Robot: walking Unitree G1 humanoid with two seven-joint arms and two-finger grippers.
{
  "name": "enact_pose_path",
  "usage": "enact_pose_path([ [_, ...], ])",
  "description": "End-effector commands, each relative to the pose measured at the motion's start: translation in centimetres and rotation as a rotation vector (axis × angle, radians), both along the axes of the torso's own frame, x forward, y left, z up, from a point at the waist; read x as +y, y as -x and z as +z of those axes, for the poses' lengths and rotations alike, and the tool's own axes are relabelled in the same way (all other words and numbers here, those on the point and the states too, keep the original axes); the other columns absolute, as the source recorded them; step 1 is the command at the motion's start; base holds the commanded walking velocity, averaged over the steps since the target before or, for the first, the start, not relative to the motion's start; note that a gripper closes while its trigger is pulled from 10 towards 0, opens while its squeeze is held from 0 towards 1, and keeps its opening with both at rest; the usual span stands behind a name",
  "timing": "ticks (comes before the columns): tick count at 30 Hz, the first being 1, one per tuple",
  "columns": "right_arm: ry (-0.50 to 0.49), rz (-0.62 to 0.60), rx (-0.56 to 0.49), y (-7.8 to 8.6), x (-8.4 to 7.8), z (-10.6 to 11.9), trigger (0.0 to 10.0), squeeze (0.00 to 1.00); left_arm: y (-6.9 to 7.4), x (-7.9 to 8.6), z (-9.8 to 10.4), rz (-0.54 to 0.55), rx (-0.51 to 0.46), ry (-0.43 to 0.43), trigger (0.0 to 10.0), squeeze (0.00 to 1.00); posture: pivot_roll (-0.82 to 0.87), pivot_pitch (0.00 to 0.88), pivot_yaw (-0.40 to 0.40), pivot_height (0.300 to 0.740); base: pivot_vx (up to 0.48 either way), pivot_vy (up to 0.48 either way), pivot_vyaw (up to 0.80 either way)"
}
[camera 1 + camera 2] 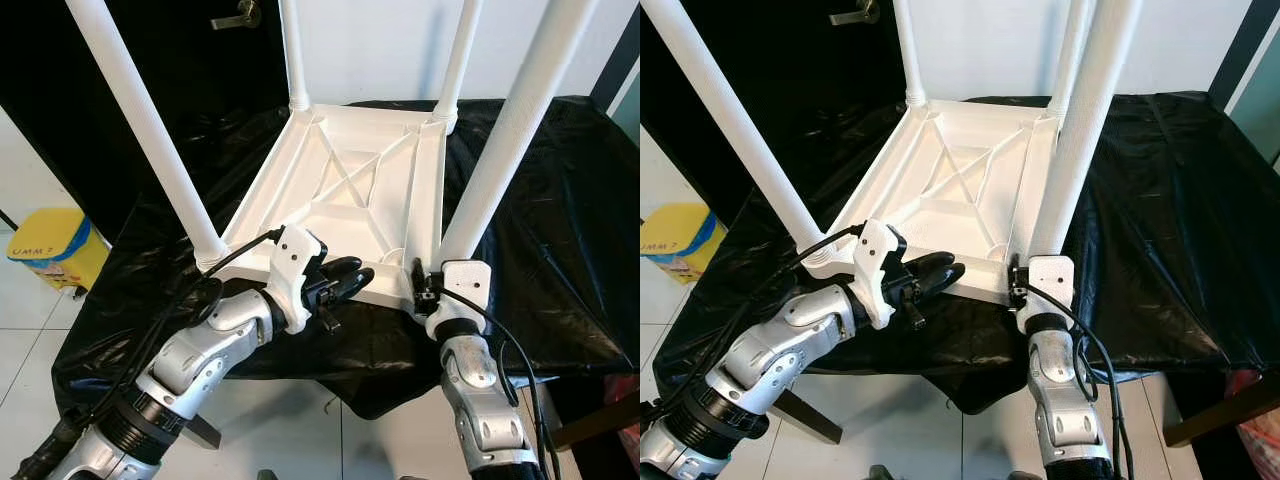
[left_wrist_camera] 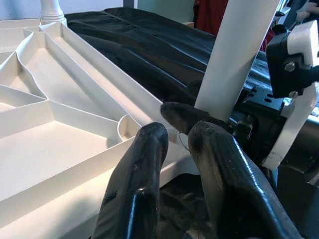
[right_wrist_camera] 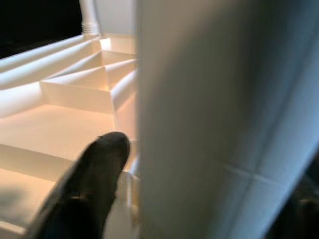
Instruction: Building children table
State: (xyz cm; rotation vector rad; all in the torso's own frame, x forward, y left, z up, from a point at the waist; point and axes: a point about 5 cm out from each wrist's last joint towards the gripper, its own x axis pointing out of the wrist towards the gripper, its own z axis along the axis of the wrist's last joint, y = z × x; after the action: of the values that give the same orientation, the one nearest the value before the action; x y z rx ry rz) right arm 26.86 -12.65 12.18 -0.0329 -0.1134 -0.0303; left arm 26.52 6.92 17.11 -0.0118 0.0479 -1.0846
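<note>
A white children's table lies upside down on a black plastic sheet, its four legs pointing up. My right gripper is at the foot of the near right leg. It is shut on that leg, with one black finger beside the leg in the right wrist view. My left gripper lies at the table's front rim, just left of that leg. Its fingers are nearly together with nothing between them.
The near left leg rises past my left arm, and two far legs stand at the back. A yellow bin sits on the tiled floor at the left. Behind is a dark door with a handle.
</note>
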Motion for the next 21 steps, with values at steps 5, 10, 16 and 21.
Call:
enact_pose_path([
  [5, -0.035, 0.075, -0.042, 0.3, 0.0, 0.8, 10.0, 1.00, 1.4, -0.1, -0.1, -0.234, 0.007, -0.003, 10.0, 0.00, -0.11, 0.020, 0.023, 0.740, 0.000, 0.000, 0.00],
  [10, -0.015, 0.252, -0.048, 0.4, -1.6, 1.2, 10.0, 0.00, 1.6, -0.2, -0.2, -0.234, 0.014, 0.002, 10.0, 0.00, -0.11, 0.031, 0.026, 0.740, 0.000, 0.000, 0.00],
  [16, 0.027, 0.330, -0.043, 0.2, -2.6, 1.4, 10.0, 0.00, 1.5, -0.3, -0.1, -0.235, 0.014, 0.003, 10.0, 0.00, -0.12, 0.033, 0.030, 0.740, 0.000, 0.000, 0.00],
  [21, 0.103, 0.443, -0.023, -0.3, -3.4, 1.3, 10.0, 0.00, 1.4, -0.2, -0.1, -0.233, 0.012, 0.003, 10.0, 0.00, -0.12, 0.032, 0.031, 0.740, 0.000, 0.000, 0.00],
])
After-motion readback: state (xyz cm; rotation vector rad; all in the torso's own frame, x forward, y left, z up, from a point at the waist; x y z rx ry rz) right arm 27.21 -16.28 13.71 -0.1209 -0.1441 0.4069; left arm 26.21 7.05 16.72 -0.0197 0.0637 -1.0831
